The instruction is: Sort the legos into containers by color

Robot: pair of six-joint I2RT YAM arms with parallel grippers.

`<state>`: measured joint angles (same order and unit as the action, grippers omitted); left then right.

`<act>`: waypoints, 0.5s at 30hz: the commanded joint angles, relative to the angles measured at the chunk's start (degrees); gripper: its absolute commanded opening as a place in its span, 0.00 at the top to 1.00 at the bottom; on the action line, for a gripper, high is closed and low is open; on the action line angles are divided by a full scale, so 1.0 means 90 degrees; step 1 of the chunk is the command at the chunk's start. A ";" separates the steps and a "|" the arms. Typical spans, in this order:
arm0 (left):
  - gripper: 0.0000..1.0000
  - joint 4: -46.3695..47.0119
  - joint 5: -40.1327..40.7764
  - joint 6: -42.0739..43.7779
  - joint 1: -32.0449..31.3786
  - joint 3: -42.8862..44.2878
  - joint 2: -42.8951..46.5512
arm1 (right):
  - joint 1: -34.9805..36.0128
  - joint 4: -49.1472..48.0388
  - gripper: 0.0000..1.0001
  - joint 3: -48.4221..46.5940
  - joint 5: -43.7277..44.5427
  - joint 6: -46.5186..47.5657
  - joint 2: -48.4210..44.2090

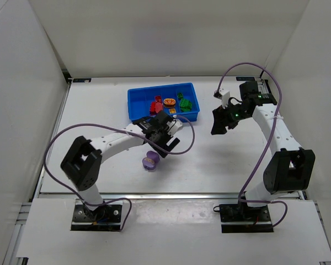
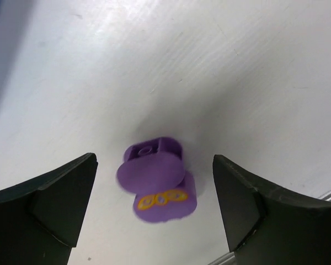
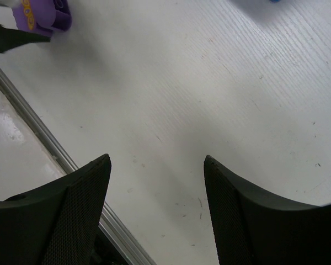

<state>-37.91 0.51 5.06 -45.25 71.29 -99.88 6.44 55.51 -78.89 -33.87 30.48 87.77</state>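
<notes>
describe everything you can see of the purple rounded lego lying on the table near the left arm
The purple rounded plastic lego looks like two oval pieces bunched together; whether they are joined is unclear. One shows a smooth face with a stud at its far edge, the other a yellow-orange print on its side. It lies on the white table, apart from the blue tray. The left gripper hangs open above it, its fingers either side in the wrist view, neither touching it.

Top camera looks down over the table [image 1: 226, 160] from its near edge; the left wrist camera sits low and close over the purple lego [image 2: 157, 187] toward that edge, the right one higher, catching it only in a corner.
</notes>
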 commanded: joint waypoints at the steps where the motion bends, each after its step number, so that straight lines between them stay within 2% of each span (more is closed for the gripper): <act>1: 0.04 -0.0229 0.0529 -0.0064 -0.0030 -0.0050 0.0881 | -0.0022 -0.0064 0.28 -0.0013 -0.0241 0.0070 -0.0065; 5: 0.02 -0.0513 0.0578 -0.0259 -0.0030 -0.0206 0.1312 | -0.0022 -0.0064 0.28 -0.0121 -0.0338 0.0061 0.0072; 15: 0.01 -0.0973 0.0148 -0.1099 -0.0050 -0.0440 0.1205 | -0.0002 0.0014 0.28 -0.0433 -0.0368 0.0041 0.0365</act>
<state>-45.06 3.57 -1.48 -45.25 67.94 -89.49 6.44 55.53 -79.88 -35.90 30.44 91.00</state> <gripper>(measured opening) 0.995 0.719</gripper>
